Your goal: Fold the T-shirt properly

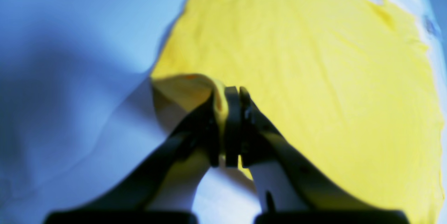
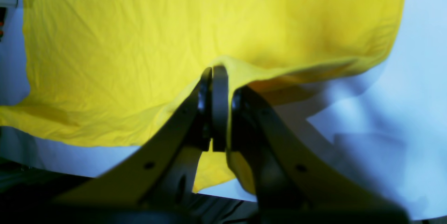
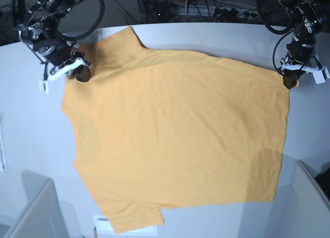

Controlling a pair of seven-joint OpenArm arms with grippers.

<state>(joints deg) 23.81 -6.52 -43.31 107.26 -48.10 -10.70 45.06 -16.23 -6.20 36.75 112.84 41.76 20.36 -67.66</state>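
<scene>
The orange-yellow T-shirt [image 3: 175, 130] lies spread almost flat over the white table [image 3: 31, 140], with a sleeve at the back left and another at the front. My left gripper [image 3: 290, 82] is at the shirt's back right corner. In the left wrist view it [image 1: 233, 93] is shut on a pinched-up bit of the shirt's edge [image 1: 195, 88]. My right gripper [image 3: 81, 74] is at the back left, beside the upper sleeve. In the right wrist view it [image 2: 216, 72] is shut on a raised fold of the T-shirt [image 2: 157, 35], whose hem is lifted off the table.
Cables and dark equipment [image 3: 206, 9] line the table's back edge. Grey box-like corners stand at the front left [image 3: 36, 212] and front right [image 3: 309, 197]. A small white label [image 3: 100, 222] lies by the front sleeve.
</scene>
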